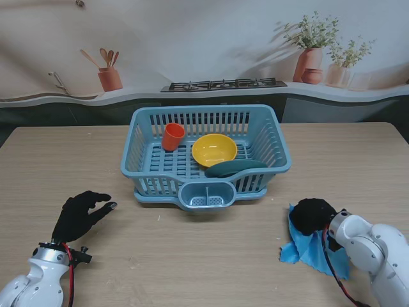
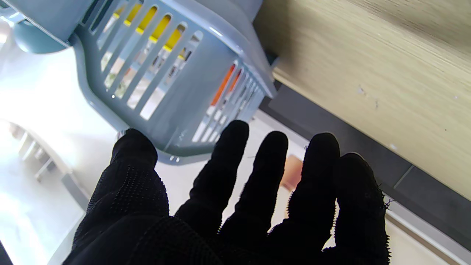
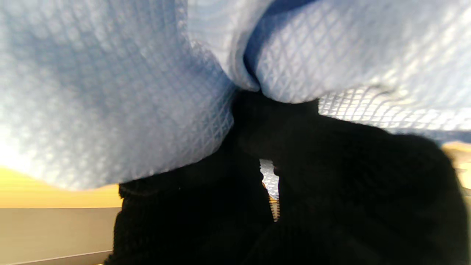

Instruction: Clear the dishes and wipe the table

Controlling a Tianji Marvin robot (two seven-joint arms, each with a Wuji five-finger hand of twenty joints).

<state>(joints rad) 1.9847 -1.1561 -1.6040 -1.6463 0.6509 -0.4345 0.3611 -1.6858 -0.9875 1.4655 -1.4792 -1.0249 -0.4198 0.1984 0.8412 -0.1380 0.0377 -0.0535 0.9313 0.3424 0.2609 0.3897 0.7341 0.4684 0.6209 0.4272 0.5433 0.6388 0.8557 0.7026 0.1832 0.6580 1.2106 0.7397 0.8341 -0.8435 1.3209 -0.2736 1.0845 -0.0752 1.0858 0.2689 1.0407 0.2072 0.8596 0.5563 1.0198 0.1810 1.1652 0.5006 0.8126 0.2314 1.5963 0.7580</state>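
A blue dish rack [image 1: 148, 134] stands mid-table holding an orange cup [image 1: 172, 136], a yellow bowl [image 1: 214, 149] and a dark green plate [image 1: 235, 168]. My left hand [image 1: 80, 214], in a black glove, hovers open over the table near me on the left, fingers spread and holding nothing. Its wrist view shows those fingers [image 2: 235, 173] and the rack [image 2: 191, 84] beyond them. My right hand [image 1: 312, 215] is shut on a blue cloth [image 1: 305, 248] lying on the table at the right. In the right wrist view the cloth [image 3: 121, 92] is bunched tight against the glove [image 3: 331, 191].
The rack has a cutlery cup [image 1: 207, 194] at its near side. Bare wooden table [image 1: 57, 160] lies left and right of the rack. A counter with a hob [image 1: 223, 84], a utensil pot [image 1: 110, 78] and potted plants [image 1: 312, 48] runs behind.
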